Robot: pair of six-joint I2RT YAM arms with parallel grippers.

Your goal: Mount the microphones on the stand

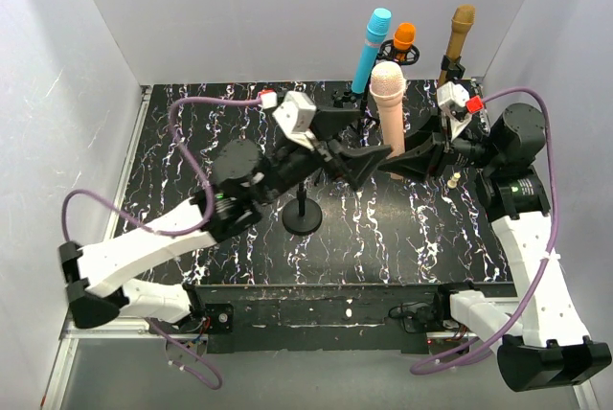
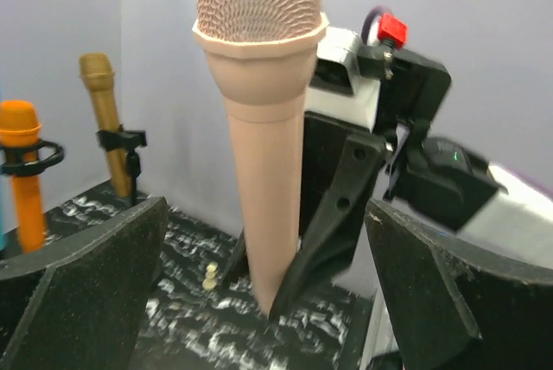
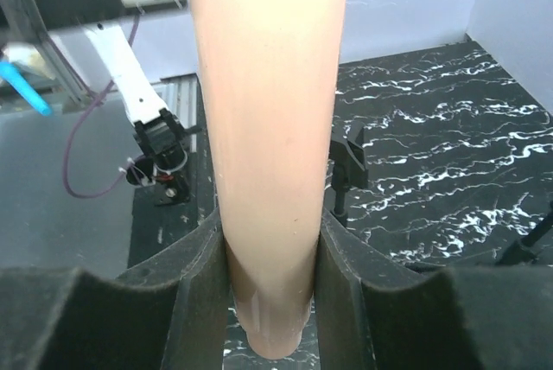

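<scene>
Top external: right gripper (image 1: 397, 163) clamps pink microphone (image 1: 389, 103) (three seemingly mounted); left gripper (image 1: 356, 145) agape.

The pale pink-beige microphone (image 1: 388, 113) stands upright at frame centre, mesh head up. At upper centre-right, the light blue microphone (image 1: 371, 49), orange microphone (image 1: 405, 39) and gold-bronze microphone (image 1: 458, 38) sit clipped, heads up. The round-based black stand (image 1: 304, 216) stands centre-left.

White arms (image 1: 144, 252) with black joints, purple cables (image 1: 220, 100), black jaws.
</scene>
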